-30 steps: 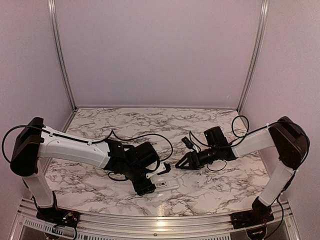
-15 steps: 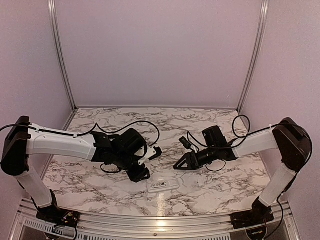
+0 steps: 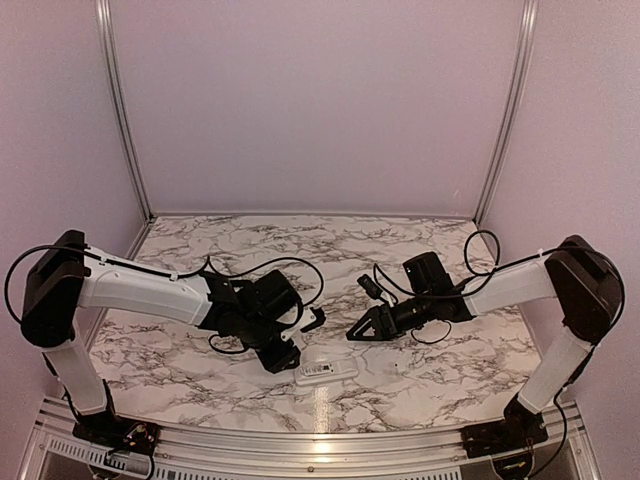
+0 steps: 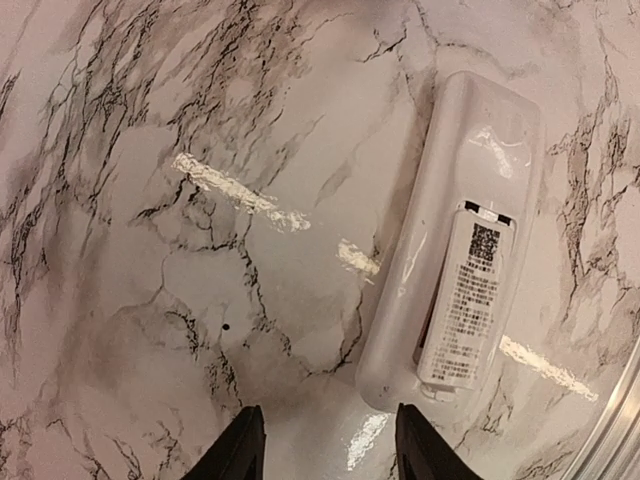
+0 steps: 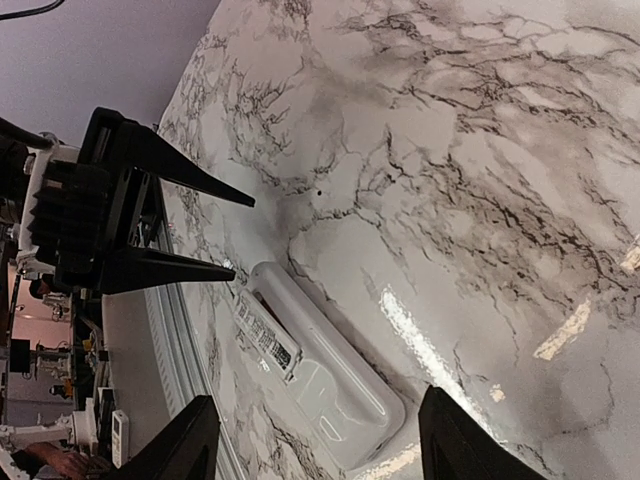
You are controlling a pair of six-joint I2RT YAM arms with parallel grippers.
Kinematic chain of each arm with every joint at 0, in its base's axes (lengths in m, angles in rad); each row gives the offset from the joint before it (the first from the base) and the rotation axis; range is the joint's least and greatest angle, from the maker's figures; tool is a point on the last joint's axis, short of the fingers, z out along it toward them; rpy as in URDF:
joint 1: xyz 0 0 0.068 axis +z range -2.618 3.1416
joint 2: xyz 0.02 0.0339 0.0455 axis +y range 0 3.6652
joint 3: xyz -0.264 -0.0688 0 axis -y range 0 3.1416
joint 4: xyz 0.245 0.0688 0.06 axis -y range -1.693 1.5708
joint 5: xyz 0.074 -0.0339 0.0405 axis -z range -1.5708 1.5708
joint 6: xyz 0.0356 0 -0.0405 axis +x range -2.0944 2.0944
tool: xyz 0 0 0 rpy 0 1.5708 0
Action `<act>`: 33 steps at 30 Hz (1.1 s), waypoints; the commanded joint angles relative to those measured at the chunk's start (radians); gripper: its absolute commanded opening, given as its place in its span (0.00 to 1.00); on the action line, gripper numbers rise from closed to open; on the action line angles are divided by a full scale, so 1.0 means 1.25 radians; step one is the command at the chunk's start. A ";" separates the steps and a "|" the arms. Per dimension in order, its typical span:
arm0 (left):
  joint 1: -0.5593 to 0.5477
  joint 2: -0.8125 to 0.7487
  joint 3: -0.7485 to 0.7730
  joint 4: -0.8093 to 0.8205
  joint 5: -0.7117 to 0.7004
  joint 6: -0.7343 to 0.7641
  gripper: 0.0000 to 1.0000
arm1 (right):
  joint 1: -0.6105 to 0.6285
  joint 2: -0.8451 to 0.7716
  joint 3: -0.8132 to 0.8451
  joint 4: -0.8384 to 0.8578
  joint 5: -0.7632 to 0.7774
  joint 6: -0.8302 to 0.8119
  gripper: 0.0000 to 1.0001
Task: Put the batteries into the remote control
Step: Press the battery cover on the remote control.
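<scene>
Remote control (image 3: 326, 371) lies back up on the bench (image 3: 400, 250), long axis left to right — left hand (image 3: 302, 342) and right hand (image 3: 350, 335) both spread, empty.

A glossy white marble-patterned tabletop (image 3: 330, 245), veined in grey and black, forms the floor of this small booth. Behind it rises a plain pale lilac back wall (image 3: 320, 100), matte and bare. A slim aluminium left post (image 3: 122, 110) marks one rear corner and a matching aluminium right post (image 3: 505, 110) marks the other. A lilac left side wall (image 3: 50, 120) and a lilac right side wall (image 3: 590, 120) close the booth in. A ribbed aluminium rail (image 3: 320, 445) runs along the table's near edge. Bright streaks of reflected light (image 4: 240, 192) glint off the marble.
</scene>
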 commanded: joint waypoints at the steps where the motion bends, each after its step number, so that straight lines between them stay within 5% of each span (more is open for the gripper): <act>1: -0.005 0.024 0.031 -0.007 0.009 -0.002 0.46 | 0.008 0.002 0.027 -0.013 0.011 -0.011 0.66; 33: -0.011 0.036 0.079 -0.036 0.009 -0.007 0.47 | 0.007 -0.006 0.034 -0.034 0.017 -0.023 0.66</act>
